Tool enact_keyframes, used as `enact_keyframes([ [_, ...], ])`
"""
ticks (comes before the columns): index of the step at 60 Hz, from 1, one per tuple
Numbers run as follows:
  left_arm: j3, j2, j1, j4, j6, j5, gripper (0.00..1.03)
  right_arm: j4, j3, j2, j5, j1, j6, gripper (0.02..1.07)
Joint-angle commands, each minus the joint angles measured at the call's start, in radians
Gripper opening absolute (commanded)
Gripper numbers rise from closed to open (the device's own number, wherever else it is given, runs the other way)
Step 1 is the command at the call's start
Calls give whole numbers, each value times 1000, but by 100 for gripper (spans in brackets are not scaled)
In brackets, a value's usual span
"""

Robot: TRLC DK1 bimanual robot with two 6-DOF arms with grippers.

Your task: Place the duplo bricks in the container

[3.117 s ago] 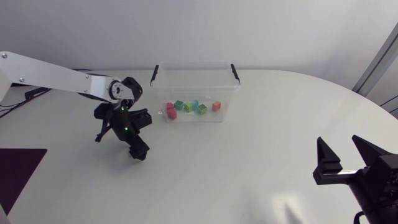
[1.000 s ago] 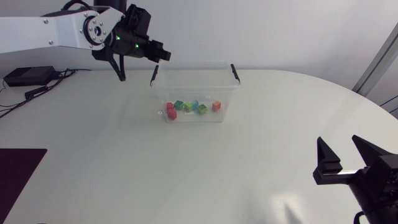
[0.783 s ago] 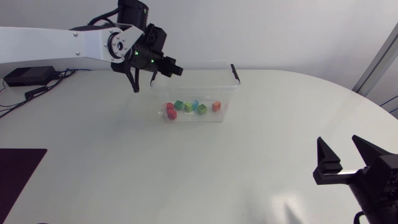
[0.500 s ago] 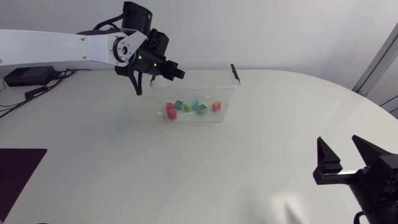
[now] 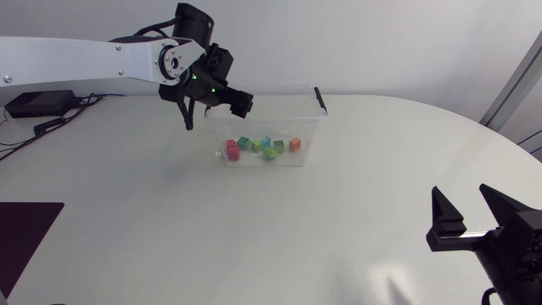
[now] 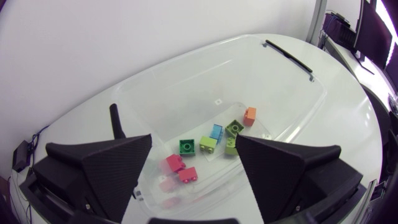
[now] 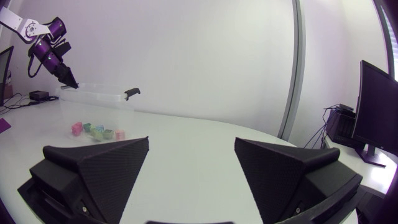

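A: Change noted. Three seconds ago the left gripper (image 5: 240, 102) was down at the table (image 5: 339, 237), just off the container's (image 5: 315, 127) end toward the table's left edge. It has since been raised and carried over the container's far corner on that side.

B: Confirmed. Half a second ago only one light green brick was seen mid-pile. Now a second is seen on the container floor, touching a darker green brick (image 5: 276, 147). A release is inferred.

A: Gripper state?

B: In the left wrist view its fingers are spread wide and nothing is held. The bricks (image 6: 208, 144) are seen below, through the gap.

A: Brick location overall?

B: Eight are counted in that view, all on the container floor. Two red bricks (image 5: 232, 151) lie toward the table's left edge, an orange brick (image 5: 295, 144) toward its right edge, the rest between. Every brick made out in the head view lies within the container walls.

A: Right gripper?

B: The right gripper (image 5: 464, 199) is parked at the table's near right corner, spread wide, with nothing held. No shift is seen across the frames.

A: Meaning for the task?

B: One more brick is judged delivered. Any others left are not visible here, so the task is judged done or nearly so. Withdrawal of the left gripper clear of the rim is judged the next need.
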Motion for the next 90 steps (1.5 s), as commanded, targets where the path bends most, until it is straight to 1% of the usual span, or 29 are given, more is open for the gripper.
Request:
enact_keyframes([
  [1,37,-66,7,-25,12,-40,99,16,-22,-8,1,-5,-10,102],
  [5,19,-103,26,-25,44,-85,99,16,-22,-8,1,-5,-10,102],
  [15,-35,-227,109,-24,47,-109,99,16,-22,-8,1,-5,-10,102],
  [17,-57,-258,113,-18,55,-143,99,16,-22,-8,1,-5,-10,102],
  [21,-106,-321,116,27,82,-226,99,16,-22,-8,1,-5,-10,102],
  [23,-152,-377,124,87,99,-272,99,16,-22,-8,1,-5,-10,102],
  [25,-181,-419,129,113,111,-302,99,16,-22,-8,1,-5,-10,102],
  [30,-239,-488,142,145,125,-342,99,16,-22,-8,1,-5,-10,102],
  [36,-323,-577,145,206,159,-417,99,16,-20,-8,1,-5,-10,102],
  [40,-383,-647,144,260,196,-482,99,16,-22,-8,1,-5,-10,102],
  [42,-402,-675,144,271,199,-493,99,16,-22,-8,1,-5,-10,102],
  [54,-549,-885,149,307,216,-493,99,16,-22,-8,1,-5,-10,102],
  [61,-638,-1016,136,321,168,-482,99,16,-22,-8,1,-5,-10,102],
  [65,-712,-1092,129,320,121,-430,99,16,-22,-8,-1,-5,-10,102],
  [69,-779,-1151,112,324,96,-411,99,16,-22,-8,1,-5,-10,102],
  [75,-868,-1229,53,330,93,-402,99,16,-22,-8,-1,-5,-10,102],
  [78,-903,-1259,46,332,93,-396,99,16,-22,-8,1,-5,-10,102],
  [90,-1061,-1439,27,335,93,-270,99,16,-20,-8,1,-5,-10,102],
])
